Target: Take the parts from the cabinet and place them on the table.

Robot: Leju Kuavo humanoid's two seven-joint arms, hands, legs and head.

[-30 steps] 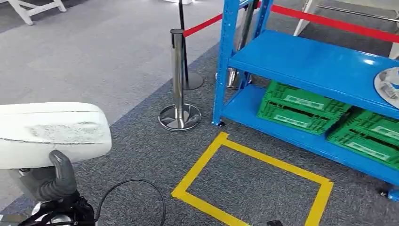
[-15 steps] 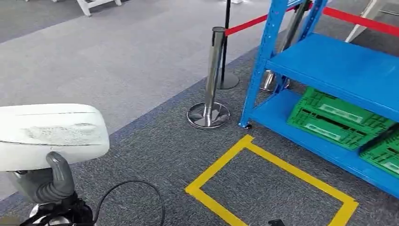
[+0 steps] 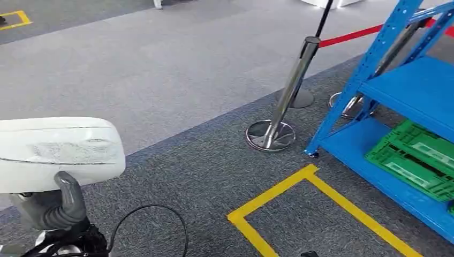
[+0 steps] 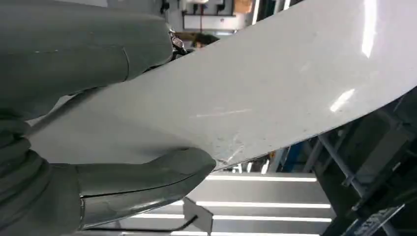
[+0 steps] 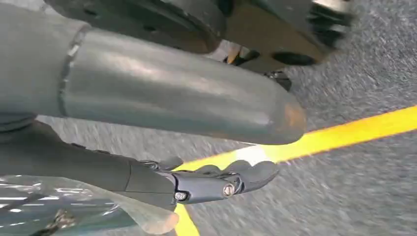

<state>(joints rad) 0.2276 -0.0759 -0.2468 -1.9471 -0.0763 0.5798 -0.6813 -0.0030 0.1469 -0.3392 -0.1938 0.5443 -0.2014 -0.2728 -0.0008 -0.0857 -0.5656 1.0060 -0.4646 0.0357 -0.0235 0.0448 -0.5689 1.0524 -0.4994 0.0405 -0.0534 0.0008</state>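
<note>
Left hand [image 3: 53,206] grips the white part [image 3: 59,152], thumb on its near rim. Right hand [image 5: 162,142] holds nothing. Beyond the fingers: grey carpet [image 3: 176,171], yellow tape [image 3: 278,187], chrome post [image 3: 278,115], blue cabinet [image 3: 407,101] with a green crate [image 3: 412,160].

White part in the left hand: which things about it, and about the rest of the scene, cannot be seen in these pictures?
- White part: cut off by the head view's left edge; full shape unknown.
- Left hand: its fingers are hidden behind the part.
- Blue shelf: cut by the right edge, contents only partly seen.
- Right hand: blurred; it holds nothing.
</note>
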